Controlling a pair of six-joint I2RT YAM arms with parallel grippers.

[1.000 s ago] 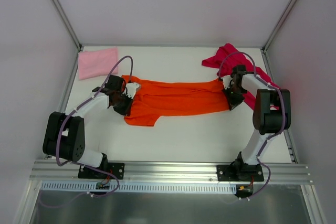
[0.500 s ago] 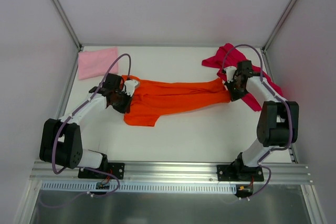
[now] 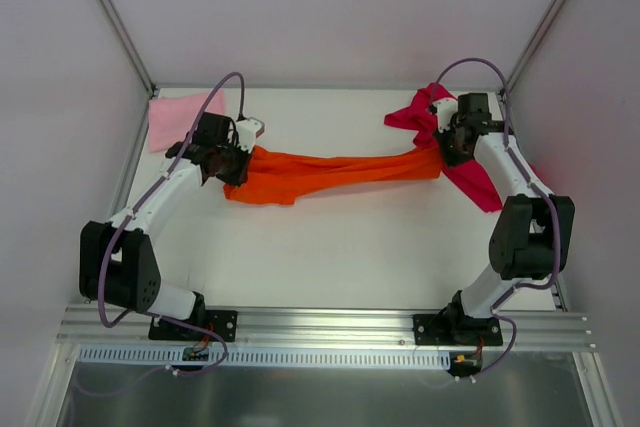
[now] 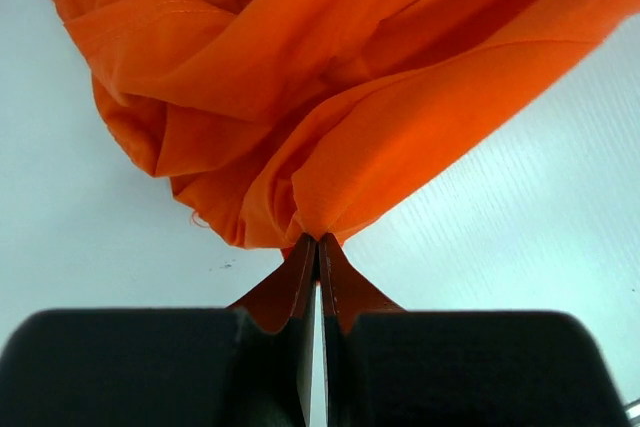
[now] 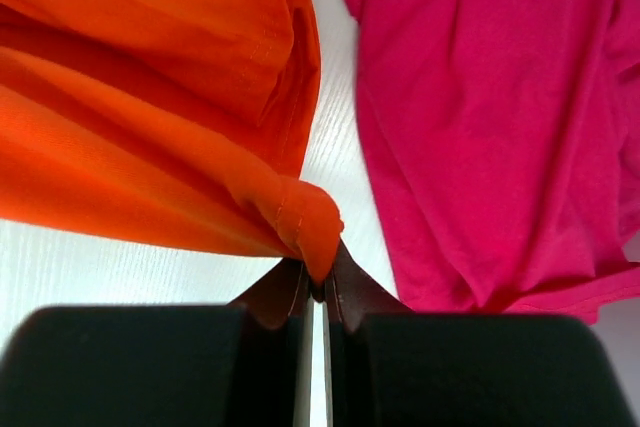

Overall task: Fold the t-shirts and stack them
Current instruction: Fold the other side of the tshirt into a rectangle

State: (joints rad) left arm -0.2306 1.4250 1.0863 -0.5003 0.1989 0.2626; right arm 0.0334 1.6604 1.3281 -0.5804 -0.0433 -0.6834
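A: Grip: what does each arm hold?
B: Left pincer (image 4: 317,243) is pressed together on one bunched end of the orange t-shirt (image 3: 330,175); right pincer (image 5: 322,272) pinches the opposite end.
A: Garment positions?
B: Orange t-shirt is stretched between both pincers across the table (image 3: 350,257) — magenta t-shirt (image 3: 478,183) crumpled just beside the right pincer, pink t-shirt (image 3: 178,119) flat at the far-left corner.

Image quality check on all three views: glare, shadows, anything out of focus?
Top external: even diffuse light, only faint shadow beside the orange t-shirt, no glare, sharp throughout. Left wrist: cloth folds crisp; left gripper body at the bottom edge dark and soft-edged. Right wrist: same, right gripper housing blurred, orange hem and magenta t-shirt in focus.
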